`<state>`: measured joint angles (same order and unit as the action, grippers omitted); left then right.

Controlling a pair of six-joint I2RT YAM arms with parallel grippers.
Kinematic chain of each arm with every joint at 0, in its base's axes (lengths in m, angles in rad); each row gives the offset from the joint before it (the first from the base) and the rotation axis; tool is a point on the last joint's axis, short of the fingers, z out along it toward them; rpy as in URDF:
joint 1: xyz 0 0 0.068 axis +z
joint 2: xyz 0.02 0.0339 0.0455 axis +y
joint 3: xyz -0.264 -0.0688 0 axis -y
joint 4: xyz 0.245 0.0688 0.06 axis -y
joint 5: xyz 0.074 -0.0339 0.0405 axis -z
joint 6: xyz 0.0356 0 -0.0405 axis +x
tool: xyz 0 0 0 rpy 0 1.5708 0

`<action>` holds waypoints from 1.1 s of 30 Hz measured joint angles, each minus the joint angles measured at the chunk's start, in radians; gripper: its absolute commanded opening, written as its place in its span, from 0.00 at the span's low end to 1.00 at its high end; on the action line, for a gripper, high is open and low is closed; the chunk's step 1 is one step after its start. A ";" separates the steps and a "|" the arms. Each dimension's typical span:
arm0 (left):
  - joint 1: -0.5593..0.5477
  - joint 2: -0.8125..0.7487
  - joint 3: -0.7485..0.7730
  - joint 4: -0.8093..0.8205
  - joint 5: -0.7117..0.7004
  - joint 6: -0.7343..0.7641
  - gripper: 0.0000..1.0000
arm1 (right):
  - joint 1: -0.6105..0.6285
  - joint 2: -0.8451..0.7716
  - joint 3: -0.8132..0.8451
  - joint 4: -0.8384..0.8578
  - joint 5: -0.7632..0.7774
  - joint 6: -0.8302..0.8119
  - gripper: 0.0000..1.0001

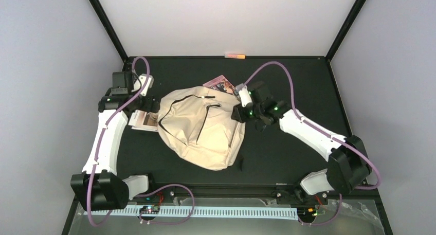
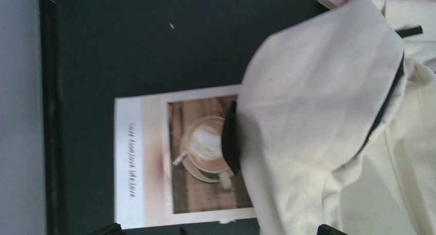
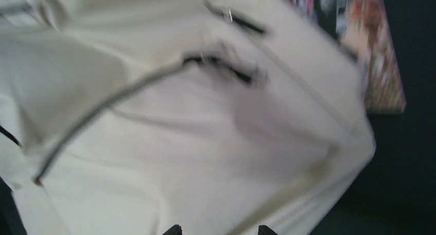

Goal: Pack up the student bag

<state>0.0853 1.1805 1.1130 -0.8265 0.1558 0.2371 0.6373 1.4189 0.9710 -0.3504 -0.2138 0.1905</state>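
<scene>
1. Your left gripper [image 2: 218,230] stands released. Its two fingertips show only at the bottom corners of the left wrist view, wide apart and holding nothing.
2. Below it a booklet [image 2: 154,158] with a coffee-cup photo lies flat on the black table [image 1: 288,80]. Its right part is tucked under the bag's edge, and a black strap [image 2: 230,142] crosses the photo.
3. The student bag [image 1: 200,127] lies slumped in the middle of the table between your two grippers. Dark zipper lines run across its upper face.
4. At the bag's far right corner a colourful magazine [image 1: 220,84] pokes out, partly covered by the cream fabric.
5. Your right gripper [image 3: 218,231] sits at the bag's right edge, beside the magazine. Its tips are apart, closer together than the left pair, with bag fabric right at them. The right wrist view is blurred, so you cannot tell whether it is pinching the cloth.
6. A small orange marker [image 1: 235,55] lies at the table's far edge, well apart from the rest.
</scene>
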 measured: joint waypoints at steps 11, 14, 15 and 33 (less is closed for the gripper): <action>-0.091 0.194 0.303 0.006 0.166 0.123 0.99 | -0.013 0.216 0.523 -0.132 -0.089 -0.217 0.39; -0.150 0.365 0.414 -0.013 0.255 0.137 0.99 | -0.016 0.321 0.614 -0.161 -0.131 -0.248 0.39; -0.164 0.428 0.456 -0.025 0.287 0.143 0.99 | -0.016 0.352 0.635 -0.171 -0.149 -0.257 0.39; -0.280 0.966 0.602 -0.071 0.233 0.290 0.02 | -0.017 0.731 0.865 -0.295 -0.343 -0.323 0.41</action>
<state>-0.1951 2.1464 1.7149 -0.8978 0.3889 0.5270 0.6201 2.1502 1.8359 -0.6453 -0.5571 -0.1329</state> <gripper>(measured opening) 0.578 0.417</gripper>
